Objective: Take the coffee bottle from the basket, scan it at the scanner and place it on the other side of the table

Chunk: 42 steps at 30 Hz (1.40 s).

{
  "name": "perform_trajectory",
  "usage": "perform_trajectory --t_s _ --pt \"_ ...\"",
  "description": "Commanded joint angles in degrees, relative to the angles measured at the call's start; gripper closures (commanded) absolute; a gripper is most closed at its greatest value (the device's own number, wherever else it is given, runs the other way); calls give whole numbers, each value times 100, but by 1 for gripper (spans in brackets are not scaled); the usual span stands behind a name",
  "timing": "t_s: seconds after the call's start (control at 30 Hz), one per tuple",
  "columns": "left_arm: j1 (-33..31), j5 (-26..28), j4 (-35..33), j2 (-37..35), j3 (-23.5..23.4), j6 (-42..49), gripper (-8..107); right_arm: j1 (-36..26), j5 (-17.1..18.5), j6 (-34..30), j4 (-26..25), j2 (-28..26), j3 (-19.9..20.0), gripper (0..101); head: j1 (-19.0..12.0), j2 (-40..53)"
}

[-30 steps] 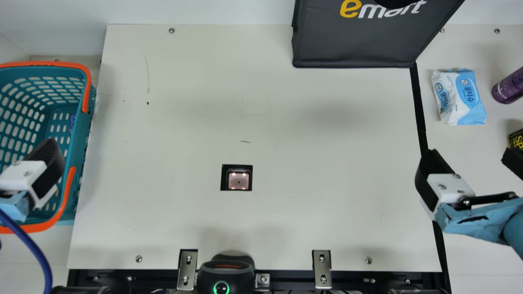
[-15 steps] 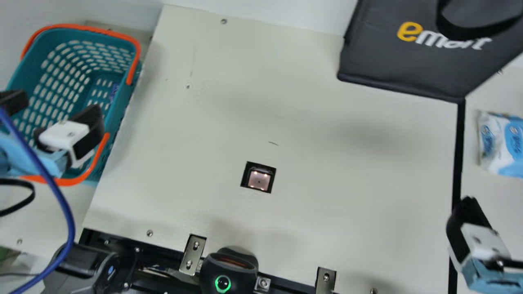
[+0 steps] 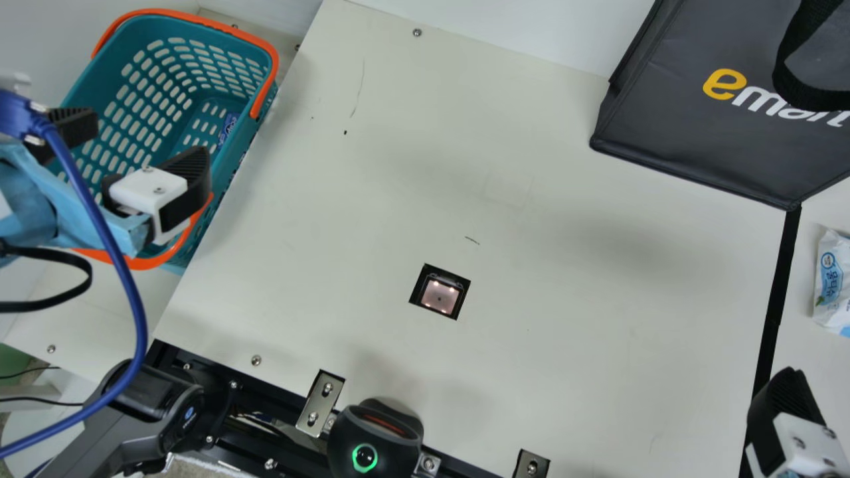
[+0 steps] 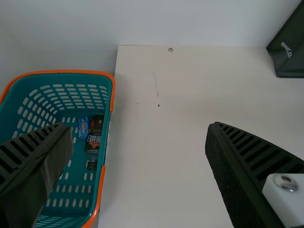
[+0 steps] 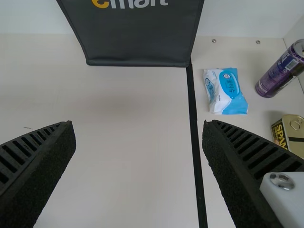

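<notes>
Black-fingered left gripper (image 3: 146, 141) is being held open over the teal, orange-handled plastic basket (image 3: 153, 26), probably for reaching the dark-labelled coffee bottle (image 4: 93, 137) inside; open right gripper (image 5: 139, 124) is being held well apart (likely unneeded here).

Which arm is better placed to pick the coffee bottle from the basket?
Left, likely: left tool is open near the basket holding the coffee bottle; right tool is across the table, by the black strip.
</notes>
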Motion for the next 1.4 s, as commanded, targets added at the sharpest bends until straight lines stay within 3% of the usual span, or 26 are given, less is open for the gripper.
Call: perform_trajectory --t_s 0.0,0.4,0.93,1.13,1.37 --pt "0 0 0 0 0 0 9 0 0 0 0 0 0 6 -166 23" --pt "237 -77 55 28 38 -208 9 0 0 0 0 0 0 6 -166 23" --pt "2069 -388 4 331 127 -1003 9 0 6 0 0 0 0 6 -166 23" --pt "2873 -482 -443 736 89 -337 9 0 6 0 0 0 0 6 -166 23" --pt "3790 -606 -1107 1520 -62 1133 9 0 6 0 0 0 0 6 -166 23"
